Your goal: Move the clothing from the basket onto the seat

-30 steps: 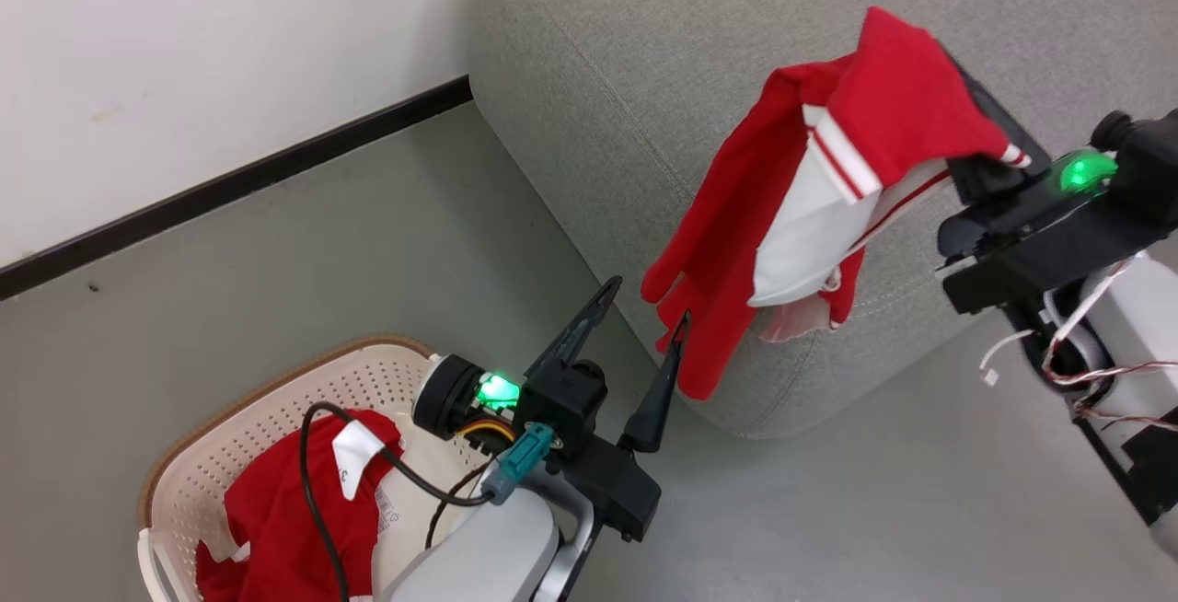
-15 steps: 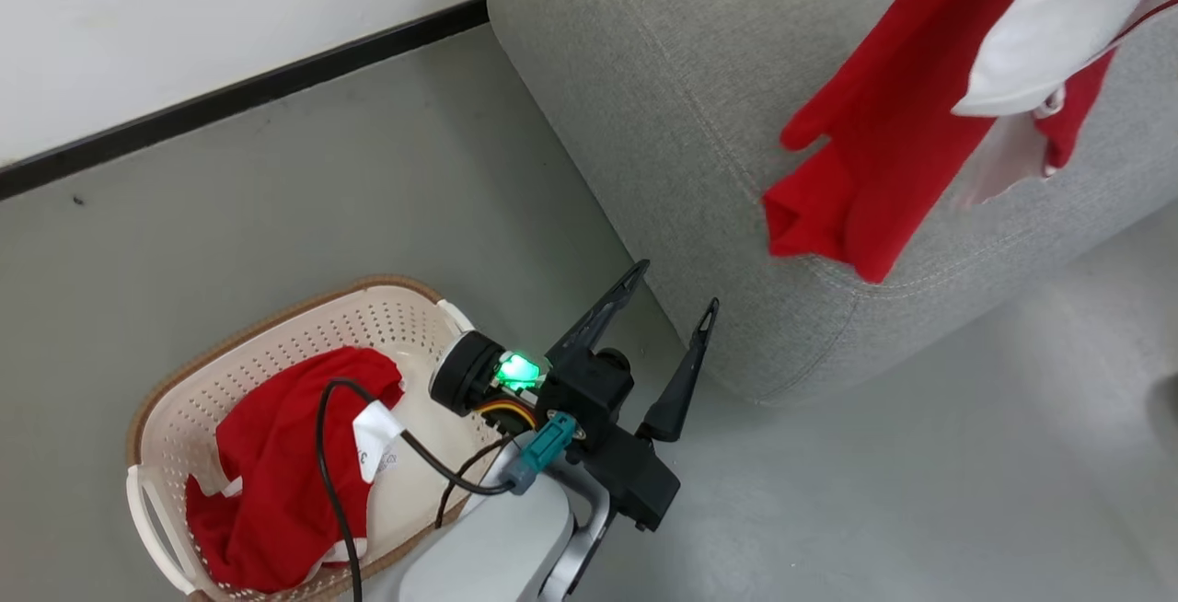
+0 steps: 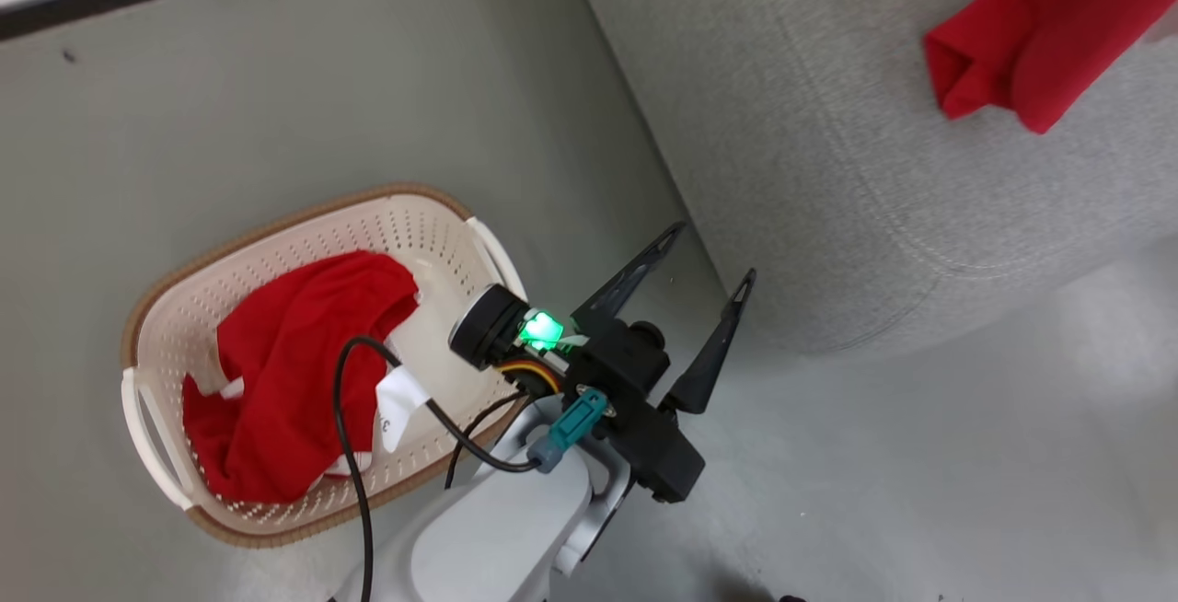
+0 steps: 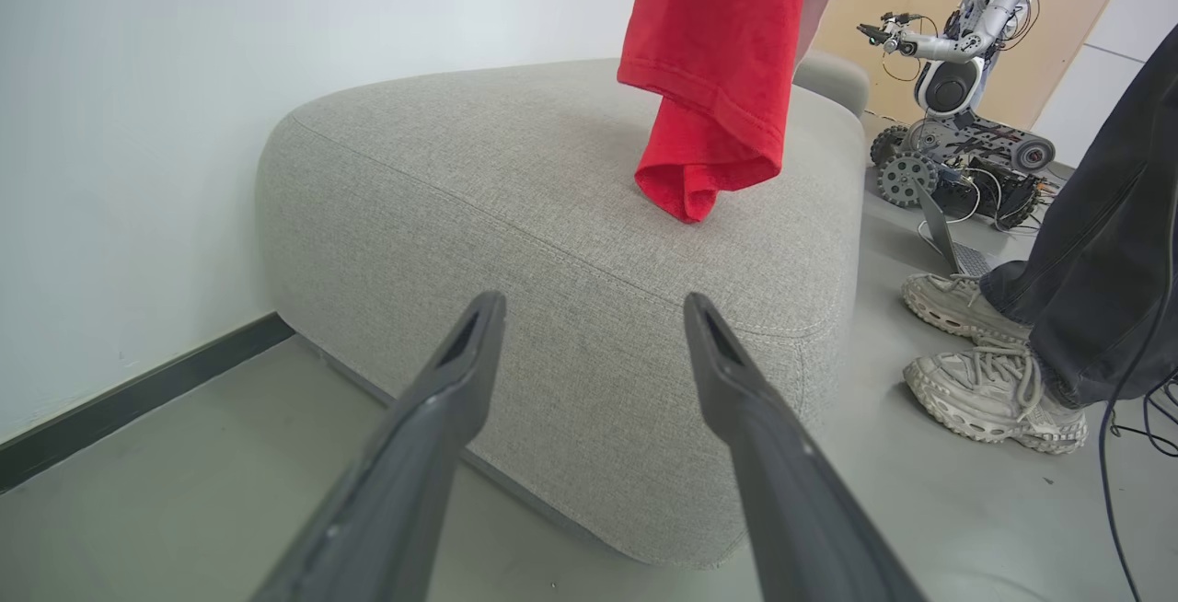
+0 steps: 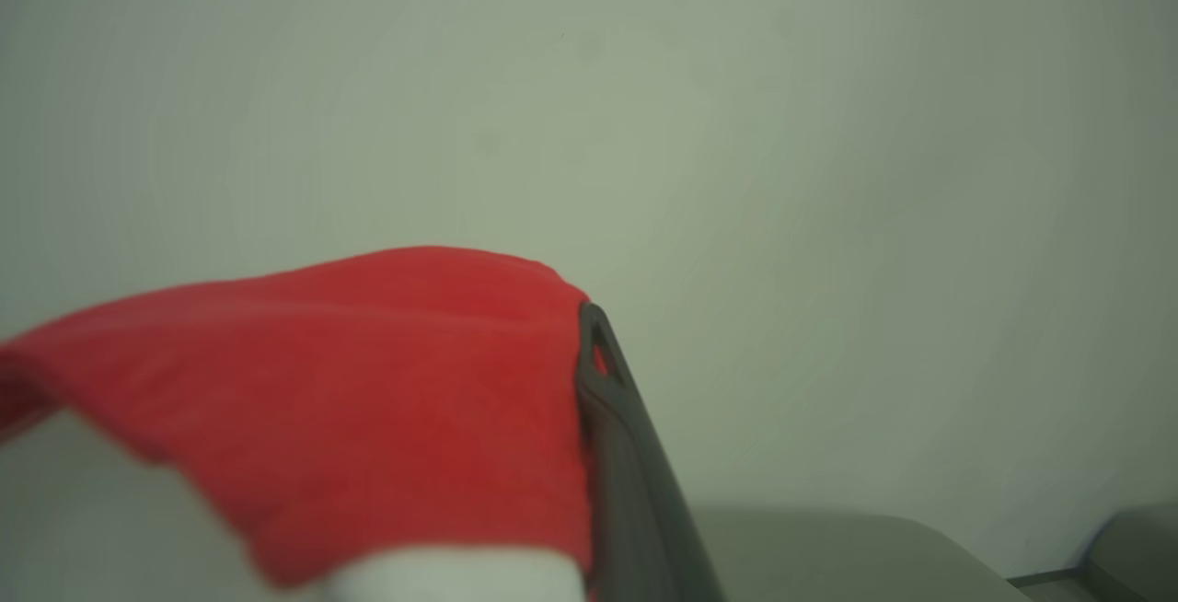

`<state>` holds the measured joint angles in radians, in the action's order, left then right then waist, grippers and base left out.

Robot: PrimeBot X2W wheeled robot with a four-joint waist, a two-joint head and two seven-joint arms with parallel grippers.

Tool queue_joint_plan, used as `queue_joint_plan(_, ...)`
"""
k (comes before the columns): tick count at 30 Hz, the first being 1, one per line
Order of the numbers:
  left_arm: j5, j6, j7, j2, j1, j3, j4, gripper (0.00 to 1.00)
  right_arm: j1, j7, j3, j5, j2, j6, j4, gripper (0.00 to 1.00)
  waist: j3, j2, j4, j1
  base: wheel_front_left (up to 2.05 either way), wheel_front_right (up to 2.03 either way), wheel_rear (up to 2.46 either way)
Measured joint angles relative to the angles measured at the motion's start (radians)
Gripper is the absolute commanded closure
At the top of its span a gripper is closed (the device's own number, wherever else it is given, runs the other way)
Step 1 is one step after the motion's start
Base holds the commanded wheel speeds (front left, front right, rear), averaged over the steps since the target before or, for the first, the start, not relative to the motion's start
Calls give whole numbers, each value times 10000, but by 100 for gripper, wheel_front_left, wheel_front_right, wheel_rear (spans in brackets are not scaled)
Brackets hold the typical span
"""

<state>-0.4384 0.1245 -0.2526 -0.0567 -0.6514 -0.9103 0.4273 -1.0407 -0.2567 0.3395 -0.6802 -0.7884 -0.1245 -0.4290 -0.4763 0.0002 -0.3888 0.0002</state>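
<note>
The right gripper (image 5: 587, 337) is clamped on the red jersey (image 4: 718, 59). In the right wrist view the cloth lies against the one visible finger and hides the other. The jersey hangs free above the grey seat (image 4: 552, 169). In the left wrist view its lowest fold is over the cushion top, inside the front seam. Whether the fold touches the cushion cannot be told.

The left gripper (image 3: 715, 254) is empty, with its jaws spread wide. It hovers between the basket (image 3: 433, 234) and the seat. A second red garment (image 3: 294, 381) lies in the basket, which stands on the floor (image 3: 276, 77).

Step in hand, as judged: set the jersey down on the seat.

1. Carry the jersey further in from the rounded edge. Cloth placed near that edge is likely to slide to the floor.
2. Lower the gripper until most of the cloth rests on the cushion and the hanging weight is gone.
3. Open the jaws only then.
4. Lift straight up. The cloth lies over a finger and may snag and be dragged off.

Caution: a person's shoes (image 4: 985, 381) stand just beside the seat.
</note>
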Motion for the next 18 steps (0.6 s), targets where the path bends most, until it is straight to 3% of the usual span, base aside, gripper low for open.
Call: queue_joint_plan(18,105,0,-2,-19,-1238,-869,-790,0,-2151,-2,-671,-178,-1751,-2,-2098,100,-1875,0,1106,-1,0,0,0)
